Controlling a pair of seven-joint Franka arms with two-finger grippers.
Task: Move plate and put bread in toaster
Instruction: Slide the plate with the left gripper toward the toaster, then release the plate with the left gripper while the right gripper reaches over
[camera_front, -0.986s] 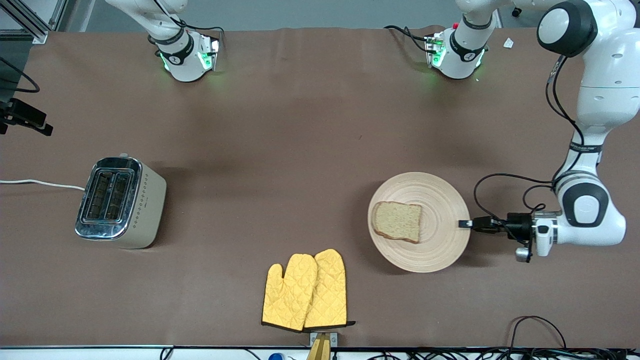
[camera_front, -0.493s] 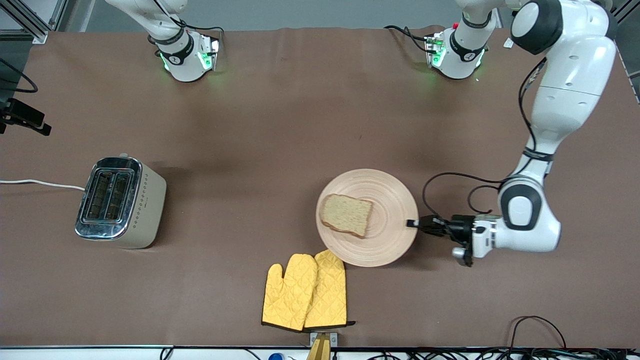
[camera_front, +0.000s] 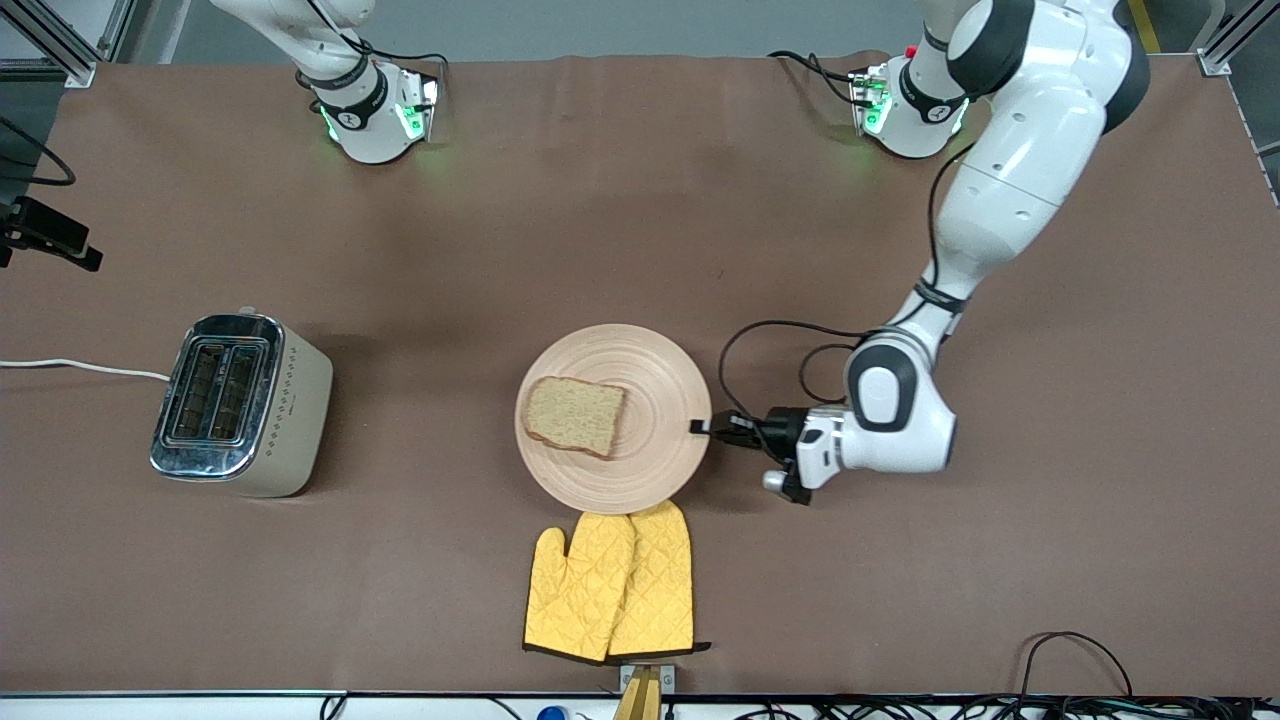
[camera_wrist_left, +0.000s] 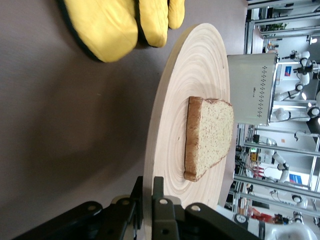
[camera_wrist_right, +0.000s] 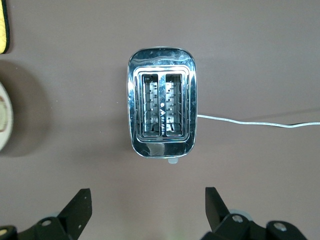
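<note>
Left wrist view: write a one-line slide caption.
Left tool shut on the plate rim, bread lying on it, oven mitts alongside.

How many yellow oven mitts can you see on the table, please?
2: the yellow quilted oven mitts lie side by side, overlapping, just nearer the front camera than the round pale wooden plate. None seems hidden.

My left pincer (camera_front: 697, 427) has carried the round pale wooden plate (camera_front: 655, 455) with its brown bread slice (camera_front: 575, 415) toward the chrome-topped toaster (camera_front: 240, 404), above the yellow mitts (camera_front: 612, 580).
</note>
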